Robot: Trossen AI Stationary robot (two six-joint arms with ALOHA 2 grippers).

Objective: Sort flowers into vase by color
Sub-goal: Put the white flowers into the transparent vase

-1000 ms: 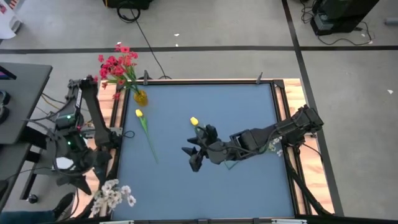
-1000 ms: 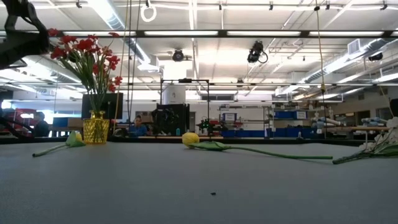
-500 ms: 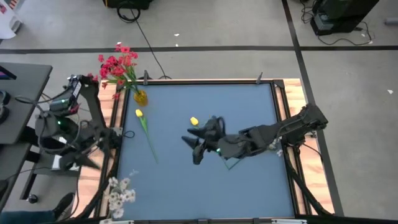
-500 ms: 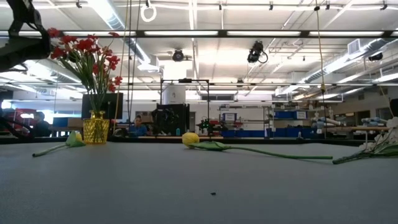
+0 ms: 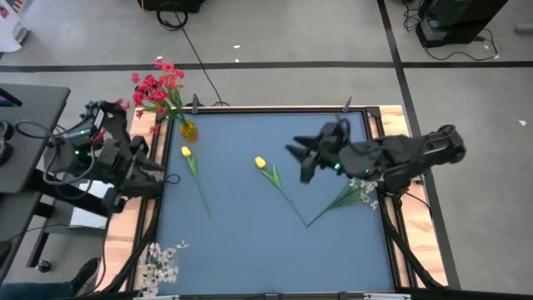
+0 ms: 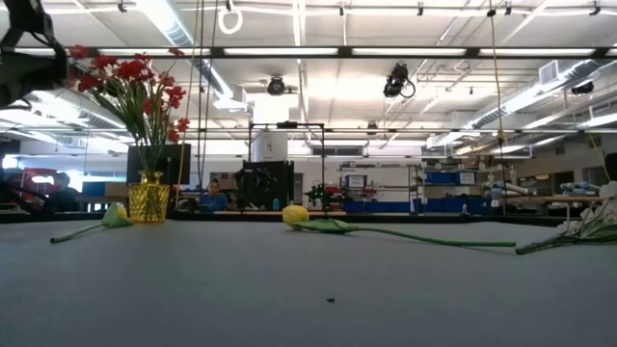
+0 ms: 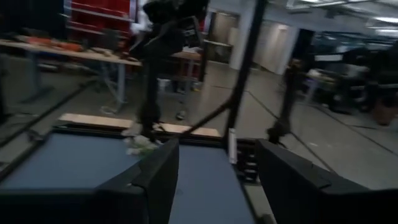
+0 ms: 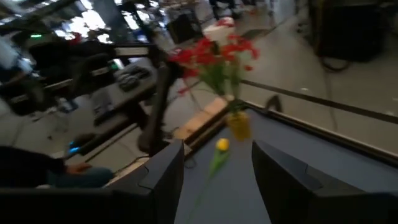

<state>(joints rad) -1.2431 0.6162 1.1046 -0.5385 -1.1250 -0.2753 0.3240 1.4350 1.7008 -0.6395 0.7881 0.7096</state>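
Red flowers [image 5: 158, 87] stand in a yellow vase [image 5: 188, 130] at the table's far left corner, also seen as the vase [image 6: 147, 198] in the low view. One yellow tulip [image 5: 186, 152] lies near the vase. A second tulip [image 5: 260, 162] lies mid-table, its stem running toward the near right. A white spray [image 5: 358, 193] lies at the right edge. More white blossoms [image 5: 158, 262] stand at the near left corner. My right gripper [image 5: 300, 162] hangs open above the table, right of the middle tulip. My left gripper [image 7: 217, 180] is open at the left edge.
The blue table [image 5: 250, 250] has a wooden rim [image 5: 391, 125] at its sides. A cable [image 5: 196, 58] runs across the floor beyond the far edge. A desk [image 5: 25, 125] stands left of the left arm. People sit far back in the room.
My right gripper has risen off the middle of the table and drawn back toward the far right, uncovering the middle tulip's stem; the tulip lies where it was. My left arm has swung from the near left corner toward the far edge, away from the white blossoms.
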